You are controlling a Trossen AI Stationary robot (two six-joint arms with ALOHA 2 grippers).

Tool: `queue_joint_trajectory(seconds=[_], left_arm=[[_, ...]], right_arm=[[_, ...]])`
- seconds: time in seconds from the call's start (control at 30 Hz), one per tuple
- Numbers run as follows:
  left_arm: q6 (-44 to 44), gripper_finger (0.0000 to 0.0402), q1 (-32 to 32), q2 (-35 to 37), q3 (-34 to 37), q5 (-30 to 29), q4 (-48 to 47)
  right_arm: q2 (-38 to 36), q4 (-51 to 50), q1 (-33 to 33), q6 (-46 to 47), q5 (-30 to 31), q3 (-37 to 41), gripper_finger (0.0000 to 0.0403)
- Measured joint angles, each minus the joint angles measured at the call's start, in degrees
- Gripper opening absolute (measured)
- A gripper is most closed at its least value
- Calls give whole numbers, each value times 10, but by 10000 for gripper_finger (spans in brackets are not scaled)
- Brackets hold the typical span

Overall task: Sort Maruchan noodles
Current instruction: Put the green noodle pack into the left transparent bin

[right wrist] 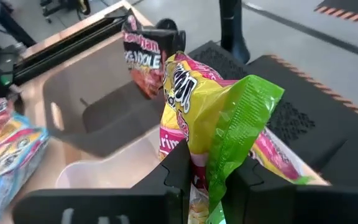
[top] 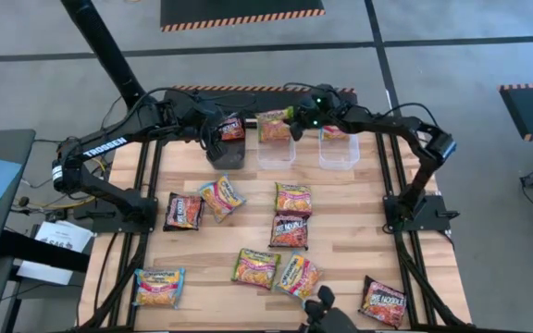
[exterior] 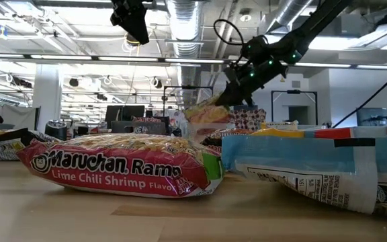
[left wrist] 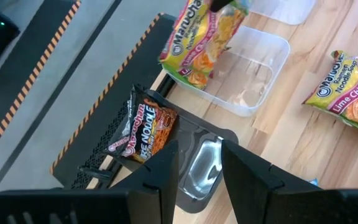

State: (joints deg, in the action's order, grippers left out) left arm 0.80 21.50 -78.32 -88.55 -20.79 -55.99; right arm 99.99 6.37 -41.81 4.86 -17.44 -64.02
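The right gripper (right wrist: 211,171) is clenched on a yellow-green noodle packet (right wrist: 219,118), hanging just above the middle clear tub (top: 276,153). The packet looks light, crinkly and slippery; pinching its sealed edge seems safest. The left gripper (left wrist: 199,163), fingers parted and empty, hovers over the dark tub (top: 229,154) beside that clear tub.

Grey floor (top: 452,55), striped mats (top: 241,13), perhaps ceiling ducts (exterior: 187,20).

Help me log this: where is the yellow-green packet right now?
In the high view, the yellow-green packet hangs from the right pincer above the middle clear tub, at the table's far edge.
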Motion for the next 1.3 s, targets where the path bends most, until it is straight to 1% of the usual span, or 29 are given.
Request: queue_joint_trajectory(seconds=[0.07,0.33,0.57,0.73,0.87,1.17,1.3], left_arm=[[0,109,0,0,0,0,0],[-1,109,0,0,0,0,0],[-2,109,0,0,0,0,0],[0,109,0,0,0,0,0],[0,109,0,0,0,0,0],[0,109,0,0,0,0,0],[0,109,0,0,0,0,0]], right_arm=[[7,-3,6,0,13,0,77],[6,-2,17,-3,32,0,77],[6,-1,26,-3,90,0,77],[6,-1,30,-3,102,0,79],[6,-2,32,3,103,0,95],[6,-7,33,11,104,0,155],[6,-15,37,12,104,0,168]])
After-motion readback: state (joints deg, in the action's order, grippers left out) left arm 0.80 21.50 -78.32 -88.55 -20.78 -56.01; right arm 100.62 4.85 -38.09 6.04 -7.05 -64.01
